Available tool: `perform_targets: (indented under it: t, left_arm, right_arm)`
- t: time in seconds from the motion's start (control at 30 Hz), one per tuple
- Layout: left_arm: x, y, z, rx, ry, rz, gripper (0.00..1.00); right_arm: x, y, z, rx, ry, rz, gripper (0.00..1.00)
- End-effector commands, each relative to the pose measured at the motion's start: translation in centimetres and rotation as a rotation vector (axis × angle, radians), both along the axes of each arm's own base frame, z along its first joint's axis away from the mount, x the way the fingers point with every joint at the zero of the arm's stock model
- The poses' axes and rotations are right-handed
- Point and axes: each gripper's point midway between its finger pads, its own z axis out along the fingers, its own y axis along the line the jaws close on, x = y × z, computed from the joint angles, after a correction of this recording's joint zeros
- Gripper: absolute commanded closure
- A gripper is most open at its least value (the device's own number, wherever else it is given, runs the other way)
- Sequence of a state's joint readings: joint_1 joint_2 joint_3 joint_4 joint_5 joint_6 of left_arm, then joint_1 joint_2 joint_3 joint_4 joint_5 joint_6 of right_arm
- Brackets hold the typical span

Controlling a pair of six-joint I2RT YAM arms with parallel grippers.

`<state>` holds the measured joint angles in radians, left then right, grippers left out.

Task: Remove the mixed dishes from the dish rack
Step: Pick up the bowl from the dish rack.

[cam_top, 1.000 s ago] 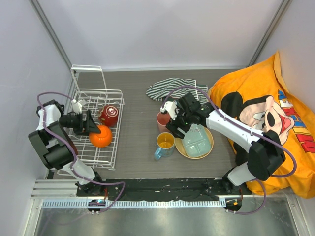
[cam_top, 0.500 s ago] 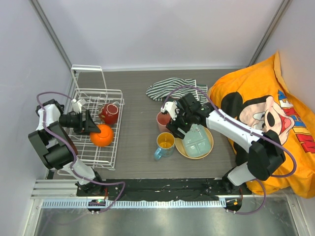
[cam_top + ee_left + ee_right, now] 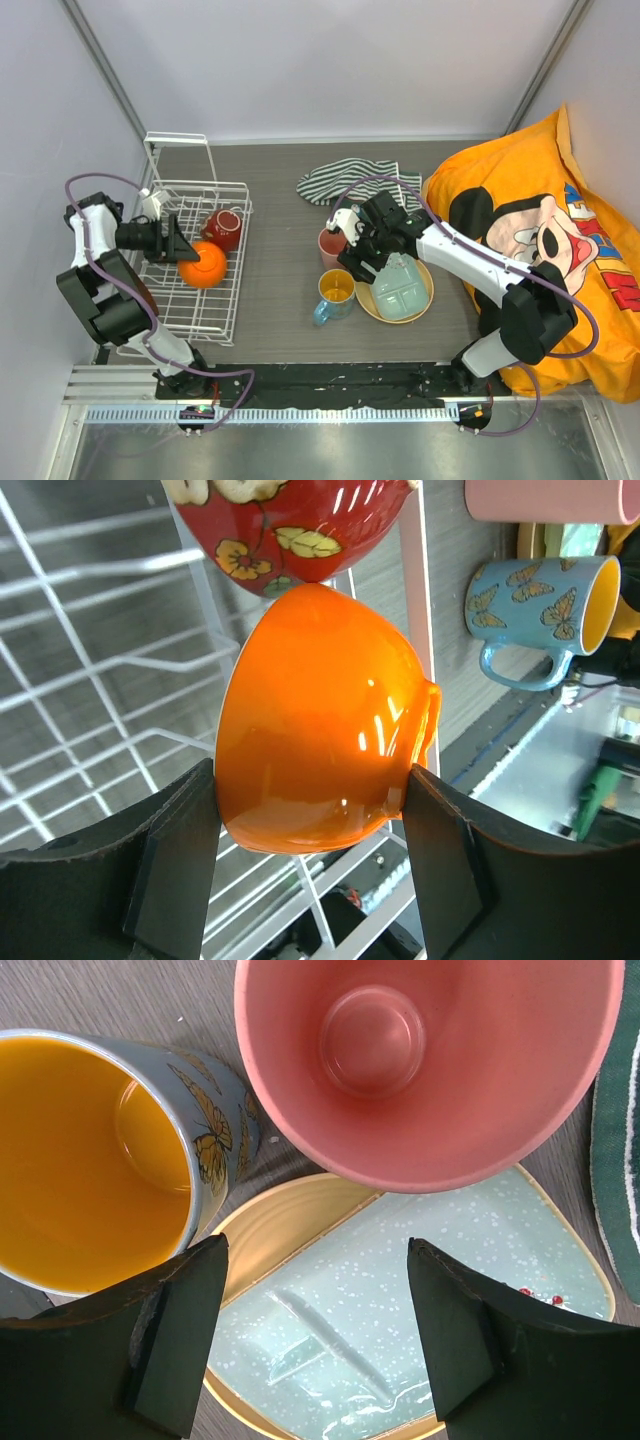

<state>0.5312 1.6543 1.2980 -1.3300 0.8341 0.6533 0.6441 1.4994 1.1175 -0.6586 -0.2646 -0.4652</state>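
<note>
My left gripper [image 3: 188,256] is shut on an orange mug [image 3: 204,266], with a finger on each side of it, over the white wire dish rack [image 3: 200,312]. In the left wrist view the orange mug [image 3: 320,720] fills the space between the fingers, and the dark red flowered bowl [image 3: 290,520] lies just beyond it. The red bowl [image 3: 221,230] sits in the rack. My right gripper [image 3: 362,258] is open and empty above the pale green tray [image 3: 420,1290], which rests on the tan plate [image 3: 270,1225]. The pink cup [image 3: 430,1060] and the butterfly mug [image 3: 90,1150] stand beside it.
A striped green-white cloth [image 3: 350,178] lies at the back of the table. A big orange Mickey Mouse cloth [image 3: 540,240] fills the right side. The rack's tall upright frame [image 3: 180,150] stands at its far end. The cup [image 3: 330,243], mug [image 3: 335,290] and plate [image 3: 366,302] cluster mid-table.
My left gripper has drawn back and up a little with the orange mug, which now sits slightly farther back over the rack. The right arm has not moved.
</note>
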Motion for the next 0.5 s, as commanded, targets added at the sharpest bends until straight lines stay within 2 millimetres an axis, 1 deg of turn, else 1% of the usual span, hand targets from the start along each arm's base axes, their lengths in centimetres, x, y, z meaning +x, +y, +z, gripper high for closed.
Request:
perform_targets:
  t: [0.0,0.13,0.27,0.33,0.37,0.43,0.47]
  left_arm:
    - [-1.5,-2.2,5.0,-0.076,-0.04,-0.016,1.0]
    - [-1.8,-2.7,7.0,-0.085,-0.077,-0.024,1.0]
    - [-2.2,-3.7,9.2,-0.128,-0.115,-0.027,1.0]
    - [-2.4,-4.0,9.9,-0.133,-0.13,-0.028,1.0]
    - [-2.5,-4.2,10.2,-0.14,-0.138,-0.027,1.0]
    - [-2.6,-4.5,10.5,-0.149,-0.145,-0.023,1.0]
    - [-2.6,-4.7,10.7,-0.157,-0.155,-0.025,1.0]
  right_arm:
    - [0.5,0.7,0.6,0.033,-0.021,0.01,0.22]
    - [0.6,0.8,1.0,0.042,-0.027,0.004,0.22]
    - [0.7,0.8,1.9,0.051,-0.042,0.001,0.22]
    - [0.8,0.9,2.5,0.06,-0.053,0.001,0.22]
    - [0.7,0.9,2.6,0.06,-0.051,0.001,0.22]
    - [0.9,1.2,3.4,0.075,-0.061,0.002,0.22]
    - [0.6,1.3,3.6,0.081,-0.049,0.009,0.22]
